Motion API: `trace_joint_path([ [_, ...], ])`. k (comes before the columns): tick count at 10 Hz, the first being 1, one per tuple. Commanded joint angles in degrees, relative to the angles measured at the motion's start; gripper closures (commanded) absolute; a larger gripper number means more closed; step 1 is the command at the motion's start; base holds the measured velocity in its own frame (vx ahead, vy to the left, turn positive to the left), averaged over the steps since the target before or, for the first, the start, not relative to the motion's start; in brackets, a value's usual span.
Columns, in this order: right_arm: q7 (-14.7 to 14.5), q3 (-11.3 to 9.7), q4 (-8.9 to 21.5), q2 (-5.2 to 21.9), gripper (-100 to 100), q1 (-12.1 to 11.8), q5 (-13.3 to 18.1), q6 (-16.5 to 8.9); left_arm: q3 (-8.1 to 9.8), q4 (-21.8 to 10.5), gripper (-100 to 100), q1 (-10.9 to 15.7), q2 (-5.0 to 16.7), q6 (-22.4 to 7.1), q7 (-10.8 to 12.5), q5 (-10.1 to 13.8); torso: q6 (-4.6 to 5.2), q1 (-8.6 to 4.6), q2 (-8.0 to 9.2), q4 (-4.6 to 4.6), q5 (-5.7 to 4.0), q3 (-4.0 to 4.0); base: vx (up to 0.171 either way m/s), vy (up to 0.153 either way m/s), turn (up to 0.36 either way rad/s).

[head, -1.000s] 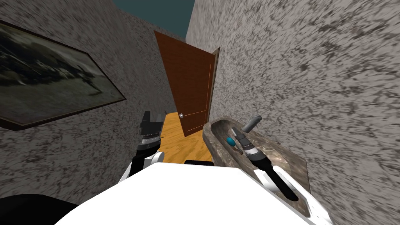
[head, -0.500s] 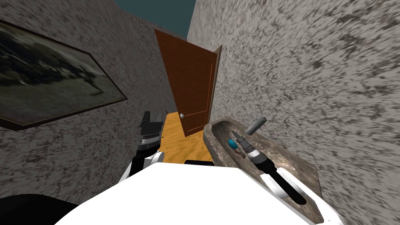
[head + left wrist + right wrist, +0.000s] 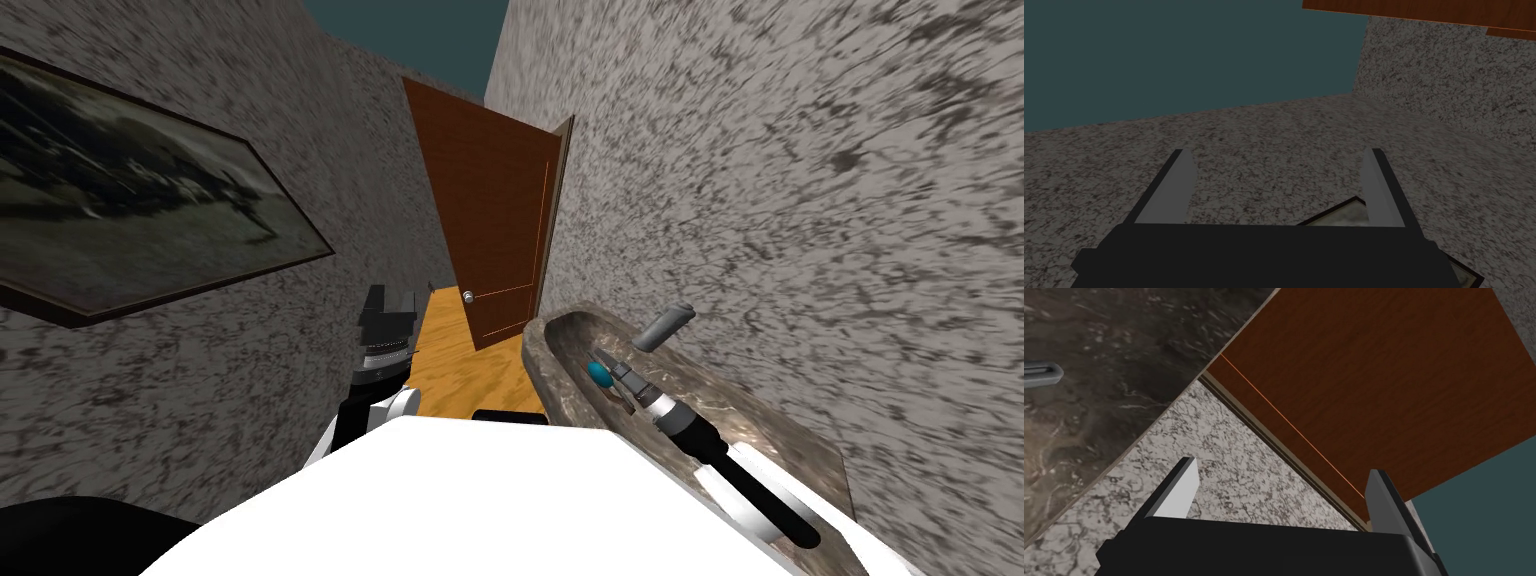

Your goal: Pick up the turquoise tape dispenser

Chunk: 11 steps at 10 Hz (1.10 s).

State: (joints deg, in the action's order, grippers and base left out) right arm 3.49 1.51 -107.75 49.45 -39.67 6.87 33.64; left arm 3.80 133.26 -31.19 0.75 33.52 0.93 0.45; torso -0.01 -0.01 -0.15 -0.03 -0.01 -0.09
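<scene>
You have two grippers, both empty. The left gripper (image 3: 392, 300) is raised beside the left wall, its fingers (image 3: 1174, 192) spread wide with nothing between them. The right gripper (image 3: 613, 366) reaches out over the one mottled stone basin (image 3: 533, 352). Its fingers (image 3: 1176, 493) are also fully apart and hold nothing.

One turquoise tape dispenser (image 3: 600, 375) lies inside the basin, just beside the right fingertips, on the side toward your left. It reads as a small rounded blob. Its long axis seems to run roughly along the basin's length, toward the door, but you can't tell which end is the front.

One grey faucet (image 3: 663, 327) sits past the gripper on the basin's wall side, tilted. A strip of wood floor (image 3: 450, 365) runs on to one brown door (image 3: 490, 230) with one knob (image 3: 467, 296). One framed picture (image 3: 130, 220) hangs on the left wall.
</scene>
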Motion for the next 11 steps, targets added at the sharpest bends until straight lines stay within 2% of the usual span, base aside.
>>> trace_joint_path([
  [1, 0.37, -0.35, 2.09, 1.97, -100, 0.21, 0.19, 0.25, 0.00, 0.00, 0, 0.00, 0.00, 0.00, 0.00, 0.00, 0.00, 0.00, 0.00, 0.00, 0.00, 0.00, 0.046, -0.011, 0.074],
  [2, 0.61, -1.02, 4.35, 4.15, -100, -0.67, 0.79, 0.21, 0.00, 0.00, 0, 0.00, 0.00, 0.00, 0.00, 0.00, 0.00, -0.03, -0.03, -0.01, -0.01, -0.02, 0.085, -0.037, 0.153],
  [3, 0.61, -1.02, 4.35, 4.64, -100, -0.67, 0.79, 0.21, 0.00, 0.00, 0, 0.00, 0.00, 0.00, 0.00, 0.00, -0.01, -0.12, -0.14, -0.03, -0.03, -0.08, 0.057, -0.017, 0.067],
  [4, 0.83, -1.76, 6.57, 6.69, -100, -1.56, 1.43, 0.15, 0.00, 0.00, 0, 0.00, 0.00, 0.00, 0.00, 0.00, 0.00, -0.06, -0.09, -0.02, -0.02, -0.06, 0.091, -0.023, 0.094],
  [5, 0.83, -1.76, 6.57, 7.23, -100, -1.56, 1.43, 0.15, 0.00, 0.00, 0, -0.01, 0.00, 0.00, 0.00, 0.00, -0.01, -0.08, -0.19, -0.04, -0.02, -0.11, 0.058, -0.017, 0.061],
  [7, 1.17, -3.44, 10.48, 11.50, -100, -3.34, 2.84, 0.05, 0.00, 0.00, 0, 0.00, 0.00, 0.00, 0.00, 0.00, 0.00, -0.07, -0.09, -0.02, -0.02, -0.06, 0.081, -0.035, 0.136],
  [8, 1.17, -3.44, 10.83, 12.29, -100, -3.34, 2.84, 0.05, 0.00, 0.00, 0, -0.01, 0.00, 0.00, 0.00, 0.00, -0.02, -0.14, -0.23, -0.05, -0.04, -0.13, 0.060, -0.014, 0.056],
  [10, 1.42, -5.44, 14.60, 16.21, -100, -5.11, 4.37, 0.00, 0.00, 0.00, 0, 0.00, 0.00, 0.00, 0.00, 0.00, -0.01, -0.03, -0.08, -0.02, -0.01, -0.05, 0.052, -0.003, 0.155],
  [11, 1.42, -5.44, 14.70, 17.22, -100, -5.11, 4.37, 0.00, 0.00, 0.00, 0, 0.00, 0.00, 0.00, 0.00, 0.00, -0.01, 0.04, -0.09, -0.02, 0.01, -0.06, 0.045, 0.018, 0.055],
])
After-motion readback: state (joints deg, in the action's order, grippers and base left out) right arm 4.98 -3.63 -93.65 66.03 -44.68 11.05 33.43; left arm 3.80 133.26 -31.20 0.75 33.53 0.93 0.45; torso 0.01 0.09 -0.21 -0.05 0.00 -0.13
